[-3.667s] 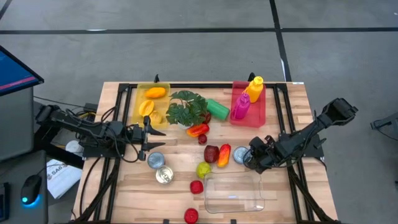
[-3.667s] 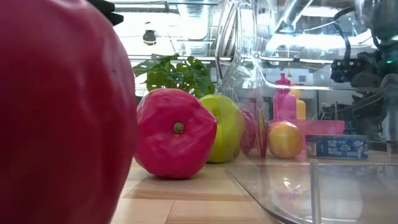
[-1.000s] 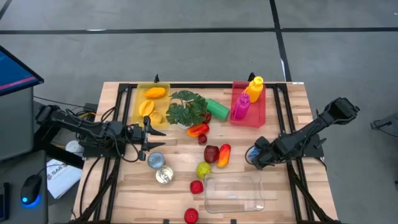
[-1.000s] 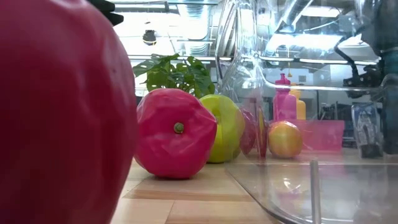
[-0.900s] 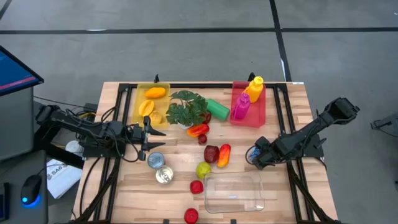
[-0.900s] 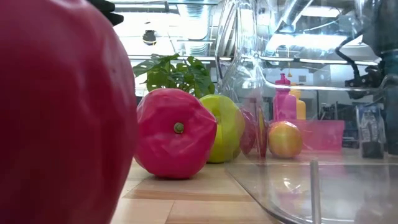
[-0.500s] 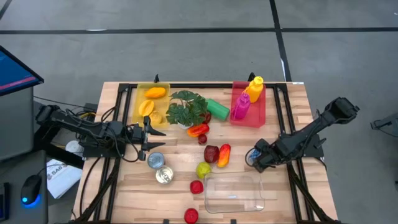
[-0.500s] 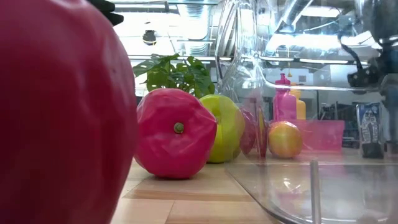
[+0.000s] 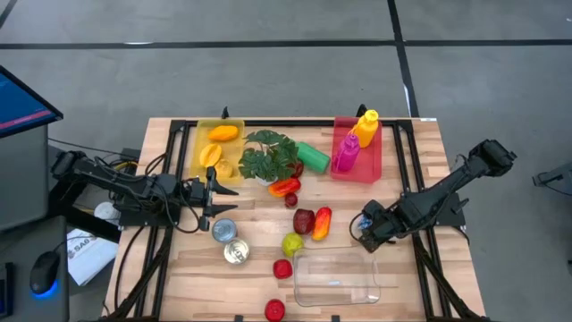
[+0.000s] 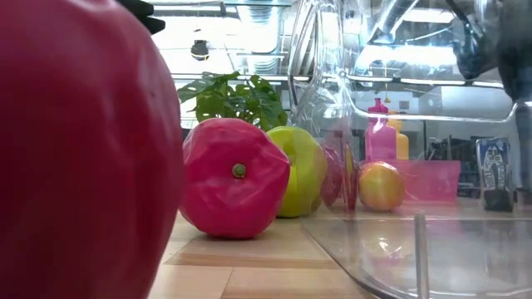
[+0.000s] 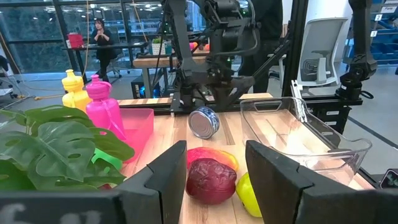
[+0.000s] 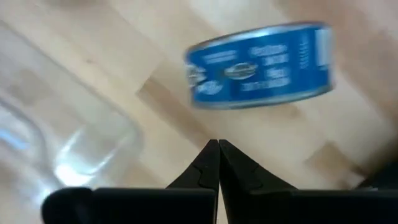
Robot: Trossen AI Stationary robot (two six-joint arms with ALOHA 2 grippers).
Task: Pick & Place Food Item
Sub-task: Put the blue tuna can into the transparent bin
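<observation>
A blue food can [image 12: 258,65] stands on its edge on the wood [image 10: 496,174], just beyond the clear container's far right corner. My right gripper [image 12: 217,146] is shut. It hovers beside the can [image 9: 359,233] with bare wood between its tips and the can. My left gripper [image 11: 216,163] is open and waits at the table's left side [image 9: 213,199], pointing across at the dark red fruit [image 11: 211,180] and the can [image 11: 203,121]. It holds nothing.
A dark red fruit [image 9: 304,220], an orange-red fruit [image 9: 322,222], a green apple [image 9: 292,242] and two red peppers [image 9: 282,267] lie mid-table. Two cans [image 9: 231,241] sit to the left. A yellow tray [image 9: 214,148], a plant [image 9: 268,156] and a pink bin with bottles [image 9: 357,148] line the far side.
My right gripper has drawn a little toward the near edge and upward, away from the can; in the low view the arm is still at the picture's right side. The can stays standing on its edge. My left arm has kept still.
</observation>
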